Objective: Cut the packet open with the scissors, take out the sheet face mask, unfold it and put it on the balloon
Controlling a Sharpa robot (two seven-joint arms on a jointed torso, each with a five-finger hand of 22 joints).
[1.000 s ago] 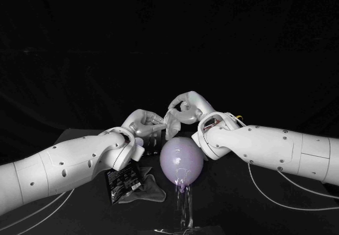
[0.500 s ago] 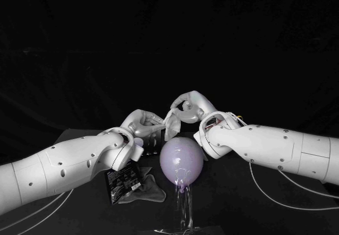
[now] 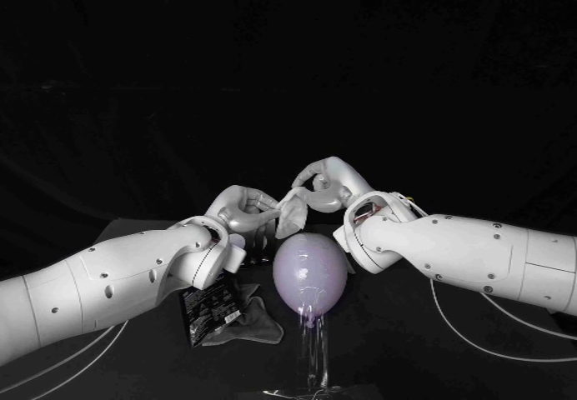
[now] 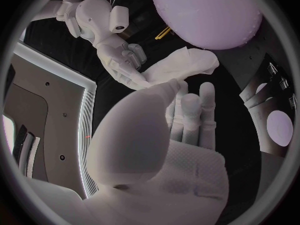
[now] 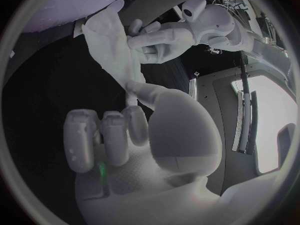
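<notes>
A pale purple balloon (image 3: 309, 269) stands on a clear stem at the table's middle. Just behind and above it hangs the white sheet mask (image 3: 291, 217), still folded into a narrow strip, held between my two hands. My left hand (image 3: 245, 208) pinches one side of it; the right wrist view shows those fingers on the mask (image 5: 114, 47). My right hand (image 3: 326, 182) grips the other end, seen in the left wrist view holding the mask (image 4: 180, 67) beside the balloon (image 4: 206, 12). The cut black packet (image 3: 209, 310) lies on the table under my left forearm.
A grey crumpled piece (image 3: 249, 325) lies beside the packet. The balloon's clear stand (image 3: 315, 360) rises from the table's front edge. A small yellow object (image 4: 164, 33) lies on the table near the balloon. Both forearms flank the balloon closely.
My right hand has shifted slightly to the right, pulling its end of the mask with it. The left hand, balloon and packet have stayed in place.
</notes>
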